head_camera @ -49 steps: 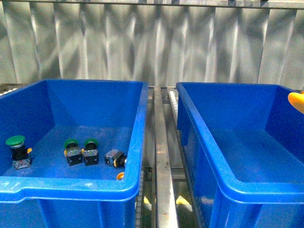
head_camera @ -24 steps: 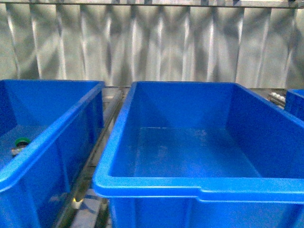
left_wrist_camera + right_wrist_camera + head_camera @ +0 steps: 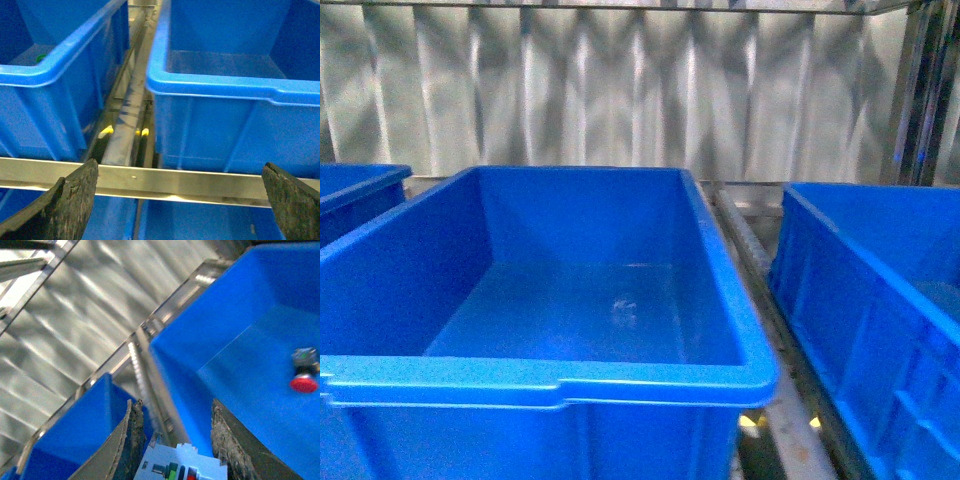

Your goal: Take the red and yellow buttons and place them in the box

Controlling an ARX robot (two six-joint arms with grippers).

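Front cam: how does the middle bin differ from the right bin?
The middle bin sits square to the camera with its whole floor in view and nothing on it. The right bin is cut off by the picture's edge, and its floor barely shows. The middle bin shows mostly smooth inner walls, while the right bin shows its ribbed outer wall. Both are bright blue, deep and thick-rimmed.
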